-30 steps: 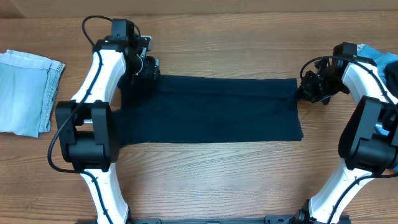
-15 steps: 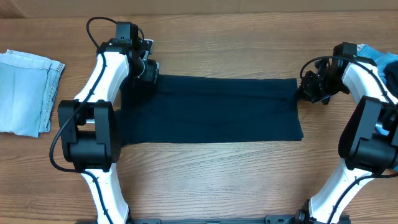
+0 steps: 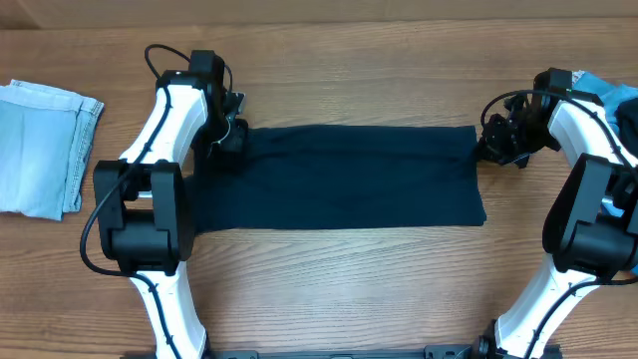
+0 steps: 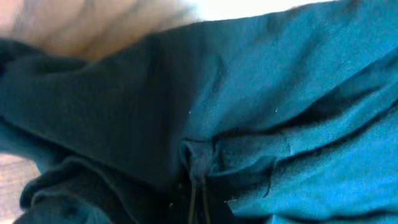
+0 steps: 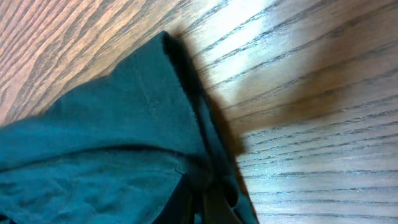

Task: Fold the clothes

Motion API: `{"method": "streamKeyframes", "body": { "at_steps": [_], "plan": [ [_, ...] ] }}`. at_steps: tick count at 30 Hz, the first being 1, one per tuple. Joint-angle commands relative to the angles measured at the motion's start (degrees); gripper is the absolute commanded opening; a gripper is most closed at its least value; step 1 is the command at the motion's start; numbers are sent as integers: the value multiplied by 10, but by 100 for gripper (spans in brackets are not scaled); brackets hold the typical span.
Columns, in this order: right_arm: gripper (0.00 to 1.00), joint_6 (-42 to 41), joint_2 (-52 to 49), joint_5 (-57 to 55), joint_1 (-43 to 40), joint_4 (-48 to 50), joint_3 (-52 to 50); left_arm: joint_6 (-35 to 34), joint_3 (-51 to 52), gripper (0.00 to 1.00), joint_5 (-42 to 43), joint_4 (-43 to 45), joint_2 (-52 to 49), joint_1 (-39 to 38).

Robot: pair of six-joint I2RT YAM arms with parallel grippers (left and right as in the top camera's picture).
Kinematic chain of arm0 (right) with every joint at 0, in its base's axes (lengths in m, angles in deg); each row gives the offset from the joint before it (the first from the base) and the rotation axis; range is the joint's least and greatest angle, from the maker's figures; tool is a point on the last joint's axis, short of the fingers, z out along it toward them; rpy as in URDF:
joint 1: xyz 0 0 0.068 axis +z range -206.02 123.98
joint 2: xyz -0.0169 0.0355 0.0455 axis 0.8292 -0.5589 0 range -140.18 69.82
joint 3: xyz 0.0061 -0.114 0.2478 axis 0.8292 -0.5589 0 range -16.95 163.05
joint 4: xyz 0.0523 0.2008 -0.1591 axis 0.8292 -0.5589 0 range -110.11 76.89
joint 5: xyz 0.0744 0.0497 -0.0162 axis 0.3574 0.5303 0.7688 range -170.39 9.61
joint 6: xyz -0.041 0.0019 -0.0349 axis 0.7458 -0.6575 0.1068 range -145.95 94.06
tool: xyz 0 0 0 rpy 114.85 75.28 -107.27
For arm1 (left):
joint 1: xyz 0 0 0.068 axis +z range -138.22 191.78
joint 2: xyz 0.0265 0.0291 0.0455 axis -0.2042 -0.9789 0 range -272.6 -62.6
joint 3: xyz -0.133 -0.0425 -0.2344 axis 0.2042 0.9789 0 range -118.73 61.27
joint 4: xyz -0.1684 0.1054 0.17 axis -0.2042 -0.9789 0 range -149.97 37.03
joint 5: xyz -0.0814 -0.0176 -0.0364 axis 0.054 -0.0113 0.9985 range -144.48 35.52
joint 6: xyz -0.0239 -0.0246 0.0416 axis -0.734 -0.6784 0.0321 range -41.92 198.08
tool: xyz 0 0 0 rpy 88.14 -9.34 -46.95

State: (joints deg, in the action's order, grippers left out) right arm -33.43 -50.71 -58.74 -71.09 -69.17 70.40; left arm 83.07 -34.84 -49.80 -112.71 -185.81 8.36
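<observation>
- Overhead: bright, even, diffuse light from above. No hard glare on wooden table (image 3: 329, 279); grain sharp edge to edge, no obvious distortion.
- Shadows there soft + short: a faint dark fringe beside left arm (image 3: 164, 120) and right arm (image 3: 583, 125).
- Navy garment (image 3: 339, 179) reads near-black overhead, fold detail mostly lost. Pale blue denim piece (image 3: 40, 145) well exposed, seams visible.
- Left wrist: v. close, soft focus. Garment comes out teal, brighter to the right, dim lower left. Table strip at top blown out white; wood top-left blurred.
- Right wrist: sharper, grain crisp. White glare streak upper centre-right, soft-edged shadow patch on wood at right, dark shadow along garment edge.
</observation>
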Motion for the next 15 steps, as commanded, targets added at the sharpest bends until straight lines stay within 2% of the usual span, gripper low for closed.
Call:
{"method": "streamKeyframes", "body": {
  "at_steps": [1, 6, 7, 9, 15],
  "plan": [
    [4, 2, 18, 3, -2, 3, 4, 6, -15, 4, -19, -51, 12, -3],
    [4, 2, 18, 3, -2, 4, 4, 6, -15, 14, -30, -78, 12, -2],
    [4, 2, 18, 3, -2, 4, 4, 1, -15, 25, -34, -78, 12, -1],
    [4, 2, 18, 3, -2, 4, 4, -8, -16, 36, -36, -77, 12, 4],
    [4, 2, 18, 3, -2, 2, 4, -24, -36, 35, -14, -99, 12, 41]
  ]
}}
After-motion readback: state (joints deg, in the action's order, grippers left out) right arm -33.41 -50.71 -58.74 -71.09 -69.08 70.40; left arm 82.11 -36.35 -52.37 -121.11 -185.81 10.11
